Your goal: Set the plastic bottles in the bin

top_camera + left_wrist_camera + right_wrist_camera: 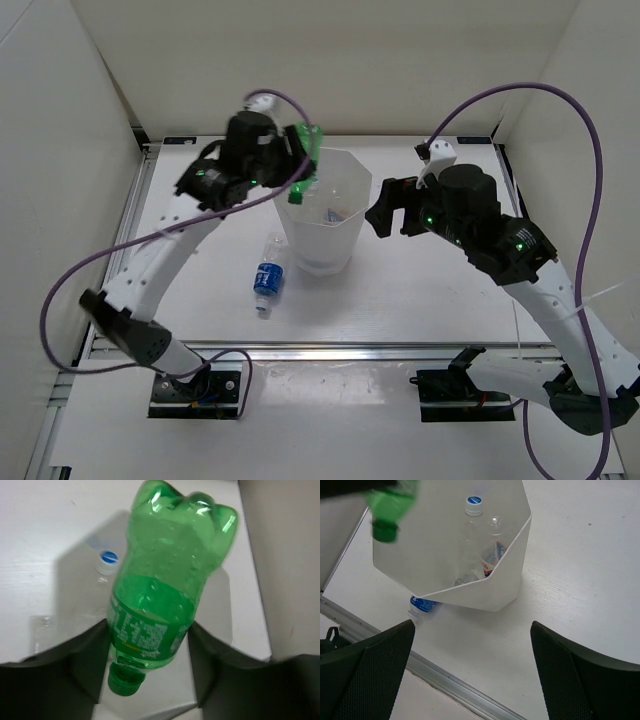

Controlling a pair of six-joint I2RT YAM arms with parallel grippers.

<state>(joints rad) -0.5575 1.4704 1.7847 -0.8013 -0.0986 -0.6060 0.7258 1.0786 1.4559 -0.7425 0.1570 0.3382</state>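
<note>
My left gripper [297,168] is opening around the green bottle [308,160], cap down and tilted, over the left rim of the translucent white bin [352,228]. In the left wrist view the green bottle [160,595] sits between my fingers [82,655]. In the right wrist view the bin [507,580] holds a clear bottle with a blue cap [472,525] and a bottle with a white, blue and orange label [491,562]. A clear blue-labelled bottle [267,276] lies on the table left of the bin. My right gripper [386,212] is open and empty right of the bin. The dark-labelled bottle is out of view.
White walls enclose the table on the left, back and right. A metal rail [330,352] runs along the near table edge. Purple cables [560,95] loop above both arms.
</note>
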